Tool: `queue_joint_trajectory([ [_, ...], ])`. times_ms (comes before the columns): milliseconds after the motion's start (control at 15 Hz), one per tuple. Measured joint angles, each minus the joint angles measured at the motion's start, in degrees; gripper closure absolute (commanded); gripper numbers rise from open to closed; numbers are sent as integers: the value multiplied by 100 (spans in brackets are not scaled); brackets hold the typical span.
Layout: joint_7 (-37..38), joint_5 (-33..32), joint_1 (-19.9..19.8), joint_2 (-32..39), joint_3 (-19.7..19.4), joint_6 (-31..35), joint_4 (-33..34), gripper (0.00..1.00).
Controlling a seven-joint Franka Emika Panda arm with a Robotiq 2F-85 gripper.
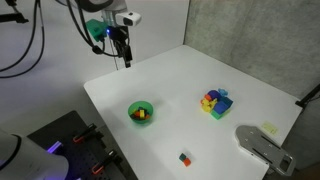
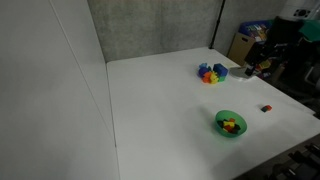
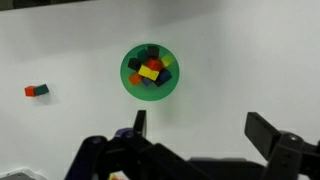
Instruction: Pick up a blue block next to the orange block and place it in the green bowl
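Note:
The green bowl [image 3: 151, 71] holds several coloured blocks and lies just beyond my fingers in the wrist view; it shows in both exterior views [image 1: 141, 112] [image 2: 231, 124]. A small orange block with a blue block against it [image 3: 37, 90] lies alone to the bowl's left; the pair also appears near the table's front edge in an exterior view [image 1: 184, 159] and beside the bowl in an exterior view [image 2: 266, 108]. My gripper [image 3: 200, 128] is open and empty. It hangs high above the table, apart from all blocks.
A pile of mixed coloured blocks [image 1: 215, 101] [image 2: 211, 73] sits on the white table [image 1: 180, 85]. A grey device [image 1: 262, 146] lies at a table corner. Grey walls stand behind the table, with dark equipment and cables around its edges.

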Motion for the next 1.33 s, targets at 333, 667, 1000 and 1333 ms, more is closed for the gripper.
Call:
queue_joint_trajectory([
  [333,-232,-242,-263,720,-464,29,585,0],
  [667,-376,-409,-444,1479,-865,431,891,0],
  [1000,-1259,-407,-627,2141,-1226,891,918,0],
  [1333,-1894,-353,-966,2748,-1527,1251,957,0],
])
